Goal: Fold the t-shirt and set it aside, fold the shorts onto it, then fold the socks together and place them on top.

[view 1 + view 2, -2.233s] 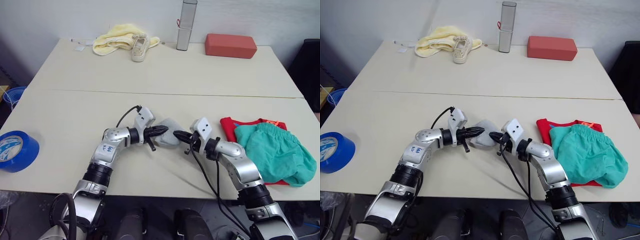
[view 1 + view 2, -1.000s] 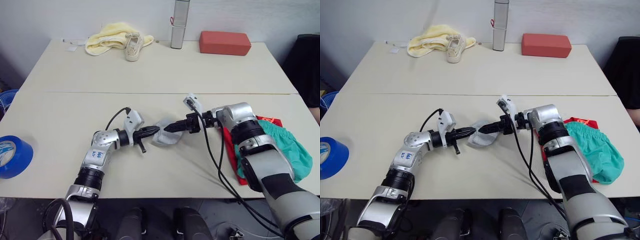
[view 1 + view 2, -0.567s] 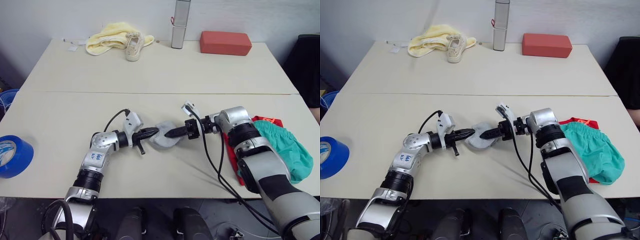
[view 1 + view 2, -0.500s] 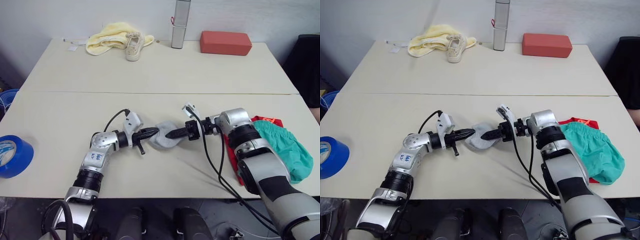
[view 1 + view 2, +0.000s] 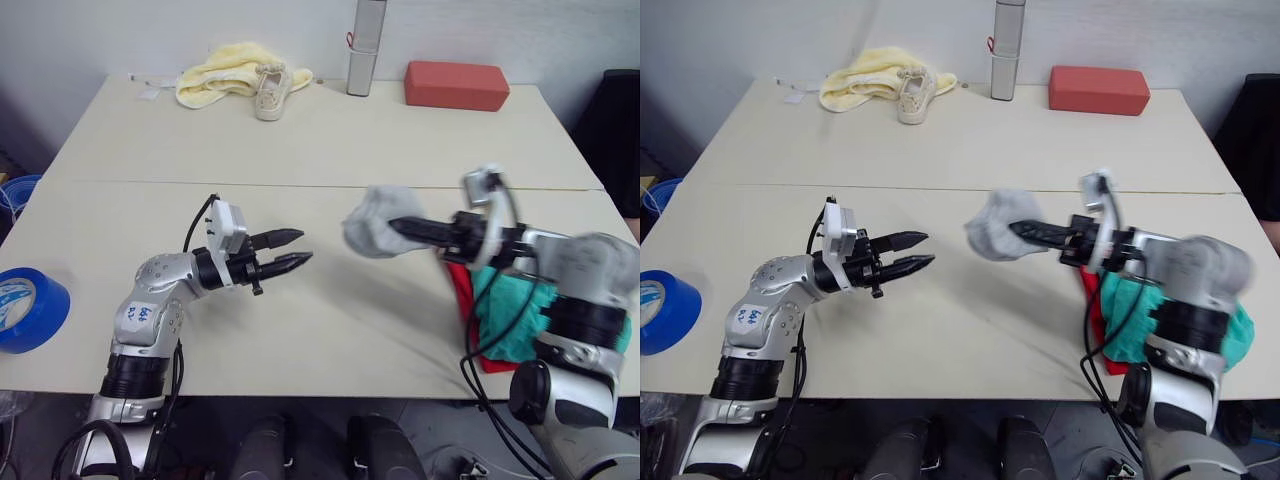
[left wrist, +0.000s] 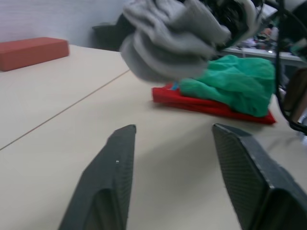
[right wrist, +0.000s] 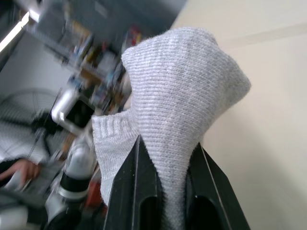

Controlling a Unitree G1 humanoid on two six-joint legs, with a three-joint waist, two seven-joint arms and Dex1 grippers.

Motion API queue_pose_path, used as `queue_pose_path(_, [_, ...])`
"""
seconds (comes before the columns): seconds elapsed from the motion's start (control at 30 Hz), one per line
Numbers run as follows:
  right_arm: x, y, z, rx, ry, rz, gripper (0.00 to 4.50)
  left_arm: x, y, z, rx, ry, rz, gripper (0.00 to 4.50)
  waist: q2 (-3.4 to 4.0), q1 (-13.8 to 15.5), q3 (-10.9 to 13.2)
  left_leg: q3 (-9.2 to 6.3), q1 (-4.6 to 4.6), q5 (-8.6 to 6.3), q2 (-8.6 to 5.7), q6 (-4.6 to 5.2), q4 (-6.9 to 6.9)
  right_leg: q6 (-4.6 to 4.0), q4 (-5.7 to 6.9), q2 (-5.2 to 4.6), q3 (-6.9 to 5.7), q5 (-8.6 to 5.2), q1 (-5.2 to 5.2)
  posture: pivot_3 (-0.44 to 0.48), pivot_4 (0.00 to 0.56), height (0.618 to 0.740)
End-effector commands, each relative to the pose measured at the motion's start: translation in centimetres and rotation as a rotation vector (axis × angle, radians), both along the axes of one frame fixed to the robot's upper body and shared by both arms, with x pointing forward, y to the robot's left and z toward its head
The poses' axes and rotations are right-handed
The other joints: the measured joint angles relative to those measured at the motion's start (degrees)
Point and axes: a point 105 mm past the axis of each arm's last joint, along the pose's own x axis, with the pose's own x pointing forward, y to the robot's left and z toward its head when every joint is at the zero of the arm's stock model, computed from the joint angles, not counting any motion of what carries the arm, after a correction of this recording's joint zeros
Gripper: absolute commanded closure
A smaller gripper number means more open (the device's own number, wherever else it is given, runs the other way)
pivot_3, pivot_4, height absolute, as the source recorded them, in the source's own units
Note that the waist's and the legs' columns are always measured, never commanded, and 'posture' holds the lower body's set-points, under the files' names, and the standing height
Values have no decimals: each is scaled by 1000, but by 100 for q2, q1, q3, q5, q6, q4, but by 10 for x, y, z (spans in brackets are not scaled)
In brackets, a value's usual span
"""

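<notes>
The grey socks (image 5: 375, 220), bunched together, hang above the middle of the table, pinched in my right gripper (image 5: 400, 224), which is shut on them. In the right wrist view the socks (image 7: 177, 96) drape over that gripper's fingers (image 7: 144, 191). My left gripper (image 5: 300, 246) stands open and empty to their left, well above the table, with a clear gap to the socks. The red t-shirt (image 5: 462, 290) lies folded at the right front edge with the teal shorts (image 5: 515, 310) on top, partly behind my right arm. The left wrist view shows the socks (image 6: 168, 38) raised in front of that pile (image 6: 230, 81).
A blue tape roll (image 5: 30, 305) sits at the left front edge. Along the far edge are a yellow cloth (image 5: 225, 75), a white shoe (image 5: 268, 95), a silver cylinder (image 5: 365, 45) and a red block (image 5: 457, 85). A seam crosses the table (image 5: 300, 185).
My left gripper has opened, let go of the socks and drawn back to the left. My right gripper has shut on the socks and lifted them off the table, toward the right.
</notes>
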Motion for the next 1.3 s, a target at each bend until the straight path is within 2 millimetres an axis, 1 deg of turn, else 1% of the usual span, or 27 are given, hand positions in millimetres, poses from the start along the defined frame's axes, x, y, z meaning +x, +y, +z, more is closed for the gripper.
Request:
queue_pose_path(0.03, [-25, -33, 20, 51, -145, -233, 4445, -26, -14, 8, -28, -59, -174, 871, 3, -3, 2, 1, 0, 0, 0, 0, -1, 0, -3, 0, 0, 0, 0, 0, 150, 740])
queue_pose_path(0.1, [-36, -48, 24, 84, -185, -379, 4445, -27, -20, 18, -107, -60, -205, 226, 7, -8, 4, 3, -1, -1, 0, 0, -2, 0, -15, 0, 3, 0, -1, 0, 150, 740])
queue_pose_path(0.13, [-42, -58, 25, 104, -202, -468, 4445, -27, -24, 23, -142, -64, -224, 11, 12, -8, 7, 4, 0, 0, 0, 1, 0, 0, -16, 0, 4, 0, -1, 0, 150, 740])
queue_pose_path(0.27, [-69, -90, 23, 174, -177, -722, 4445, -29, -37, 30, -173, -84, -278, 0, 20, 13, 8, 5, 0, 4, -1, 5, -3, 0, -22, 4, 5, 0, 3, 0, 150, 740])
queue_pose_path(0.33, [-83, -103, 23, 221, -137, -814, 4445, -32, -41, 29, -162, -61, -311, 0, 24, 20, 6, 14, 1, 8, -4, 12, -9, 2, -20, 6, 9, 0, 3, 0, 150, 740])
queue_pose_path(0.4, [-94, -111, 14, 213, -71, -860, 4445, -33, -43, 28, -147, -49, -328, 0, 26, 6, 6, 22, 1, 10, -5, 17, -7, 6, -17, 8, 16, 2, 3, 0, 150, 740])
queue_pose_path(0.5, [-103, -122, -6, 215, 52, -925, 4445, -31, -43, 26, -139, -40, -324, 0, 25, -19, 6, 29, 15, 10, -1, 22, -7, 11, -35, 14, 26, 4, 13, 0, 150, 740])
queue_pose_path(0.57, [-105, -130, -24, 220, 135, -966, 4445, -29, -43, 24, -131, -43, -314, 0, 27, -24, 5, 30, 20, 10, 6, 22, -11, 18, -50, 22, 30, 7, 20, 0, 150, 740])
queue_pose_path(0.6, [-104, -136, -33, 223, 166, -989, 4445, -29, -43, 23, -126, -43, -312, 0, 27, -23, 5, 32, 24, 0, 5, 42, -15, 20, -51, 22, 33, 8, 21, 0, 150, 740])
queue_pose_path(0.67, [-101, -148, -52, 227, 230, -1046, 4445, -28, -44, 21, -113, -48, -308, 0, 27, -19, 5, 34, 32, -4, 6, 49, -16, 20, -51, 22, 38, 9, 25, 0, 150, 740])
queue_pose_path(0.73, [-99, -157, -62, 244, 264, -1080, 4445, -28, -44, 20, -108, -50, -306, 0, 28, -8, 5, 34, 34, -5, 6, 50, -16, 20, -54, 22, 39, 9, 28, 0, 150, 740])
queue_pose_path(0.8, [-94, -156, -75, 232, 304, -1061, 4445, -29, -44, 19, -108, -46, -304, 0, 32, -3, 3, 36, 34, -5, 5, 49, -19, 20, -56, 21, 41, 9, 26, 0, 150, 740])
queue_pose_path(0.87, [-89, -154, -82, 217, 315, -1039, 4445, -29, -44, 18, -106, -43, -302, 0, 34, -2, 2, 36, 35, 2, 5, 37, -26, 20, -59, 21, 41, 9, 27, 0, 150, 740])
queue_pose_path(0.97, [-79, -153, -93, 254, 350, -1027, 4445, -29, -43, 18, -107, -38, -299, 0, 34, -1, 2, 36, 37, 2, 6, 38, -27, 20, -59, 21, 41, 9, 27, 0, 150, 740])
queue_pose_path(1.0, [-75, -151, -98, 273, 379, -1008, 4445, -28, -42, 17, -104, -36, -295, 0, 35, -5, 1, 36, 37, 1, 6, 38, -28, 20, -59, 20, 41, 9, 27, 0, 150, 740])
queue_pose_path(1.07, [-73, -144, -111, 276, 489, -951, 4445, -26, -39, 15, -92, -35, -286, 0, 35, -5, 1, 37, 39, 1, 6, 38, -28, 20, -59, 20, 42, 9, 28, 0, 150, 740])
queue_pose_path(1.1, [-73, -147, -116, 242, 514, -971, 4445, -25, -38, 15, -89, -35, -281, 0, 35, -4, 1, 37, 39, 1, 6, 38, -30, 20, -58, 20, 42, 9, 27, 0, 150, 740])
queue_pose_path(1.13, [-73, -145, -115, 229, 521, -952, 4095, -24, -37, 15, -87, -35, -278, 0, 36, -3, 1, 37, 40, 1, 6, 39, -33, 20, -59, 19, 42, 8, 27, 0, 150, 740])
queue_pose_path(1.17, [-73, -148, -115, 212, 517, -970, 3718, -24, -36, 14, -84, -34, -274, 0, 36, -1, 1, 36, 40, 1, 6, 39, -35, 19, -59, 19, 42, 8, 27, 0, 150, 740])
queue_pose_path(1.23, [-74, -149, -111, 196, 510, -947, 3152, -22, -34, 13, -78, -32, -268, 0, 36, 6, 1, 37, 40, 1, 6, 39, -36, 19, -62, 19, 42, 8, 28, 0, 150, 740])
queue_pose_path(1.3, [-78, -159, -106, 148, 506, -996, 2396, -21, -33, 12, -73, -28, -265, 0, 36, 13, 1, 37, 40, -1, 5, 45, -36, 20, -62, 18, 42, 8, 28, 0, 150, 740])
